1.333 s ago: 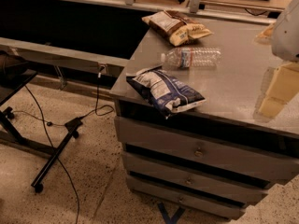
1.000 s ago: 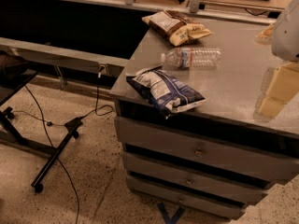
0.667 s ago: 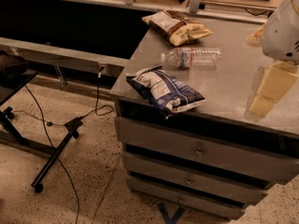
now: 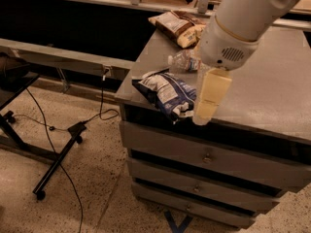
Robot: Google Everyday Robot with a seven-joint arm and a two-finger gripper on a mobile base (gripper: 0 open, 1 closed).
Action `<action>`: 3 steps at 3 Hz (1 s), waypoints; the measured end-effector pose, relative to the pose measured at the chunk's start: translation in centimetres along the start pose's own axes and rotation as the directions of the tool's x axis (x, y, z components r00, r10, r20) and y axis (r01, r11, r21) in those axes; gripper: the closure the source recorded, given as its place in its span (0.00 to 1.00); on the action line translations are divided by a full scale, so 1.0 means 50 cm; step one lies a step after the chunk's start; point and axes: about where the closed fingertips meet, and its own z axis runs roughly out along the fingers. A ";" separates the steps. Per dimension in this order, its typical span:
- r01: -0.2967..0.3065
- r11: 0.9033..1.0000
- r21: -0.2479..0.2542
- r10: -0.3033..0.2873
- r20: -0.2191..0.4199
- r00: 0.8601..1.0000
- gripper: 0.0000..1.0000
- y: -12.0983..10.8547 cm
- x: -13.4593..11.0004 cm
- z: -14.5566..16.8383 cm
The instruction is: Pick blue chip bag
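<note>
The arm has swung in from the right edge of the view, and its pale cream gripper (image 4: 203,114) now hangs over the front of the grey metal surface (image 4: 272,86), tip pointing down. It sits just beside the right end of the crinkly dark navy-blue chip bag with the white printed panel (image 4: 163,93). Whether it touches the bag cannot be told, but the gripper is spread open; from this side it shows only as one pale block under the white rounded wrist housing (image 4: 228,50).

The bag itself has not shifted. It lies flat near the front left corner of the surface, one end close to the edge. So the approach looks nearly done, and the grasp itself is not yet made. The gripper would likely need to come a little further left to sit over the bag's puffy middle.

Just behind the bag lies a clear plastic water bottle (image 4: 182,61) on its side, partly hidden by the wrist. It is near enough to be nudged. Further back, well apart, rests a brown-and-yellow snack bag (image 4: 176,27). Below the surface are grey drawers (image 4: 209,157), and a black stand with cables (image 4: 56,161) is on the floor to the left.
</note>
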 end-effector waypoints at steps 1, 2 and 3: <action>0.037 0.998 -0.054 -0.037 0.010 0.999 0.00 -0.006 -0.079 0.076; 0.042 0.997 -0.060 -0.041 0.012 0.999 0.00 -0.007 -0.090 0.084; 0.040 0.997 -0.067 -0.040 0.001 0.999 0.00 -0.014 -0.093 0.090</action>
